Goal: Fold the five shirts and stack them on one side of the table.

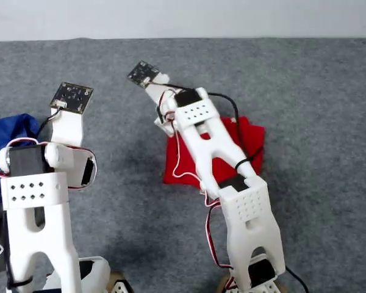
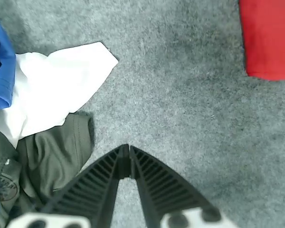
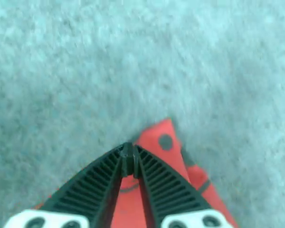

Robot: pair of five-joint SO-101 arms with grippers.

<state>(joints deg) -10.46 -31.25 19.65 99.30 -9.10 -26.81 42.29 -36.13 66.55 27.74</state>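
Found the red shirt (image 1: 247, 137) lying folded into a compact rectangle on the grey table (image 1: 305, 79), partly under the right arm (image 1: 232, 177). Found the right gripper (image 3: 128, 159) directly above one corner of the red shirt, jaws pressed together at the tips, no cloth seen between them. Could not tell whether touching the fabric or hovering just over it. Found the left gripper (image 2: 129, 153) well apart from the red shirt, over bare table, jaws likewise closed tight and holding nothing. Saw three more garments crumpled together, farther from the red shirt than that gripper: a white shirt (image 2: 52, 90) nearest, with a blue shirt (image 2: 0, 66) and a dark green shirt (image 2: 52, 156) touching it.

Judged the red shirt's folding finished or nearly so, with the other three not yet begun. Judged the next move to call for opening one pair of jaws. Meant either gripping the red shirt by an edge and sliding it to the chosen side without undoing the fold, or pulling the white shirt free of the others toward the red shirt and spreading it flat. Expected both grippers needed on such loose cloth.
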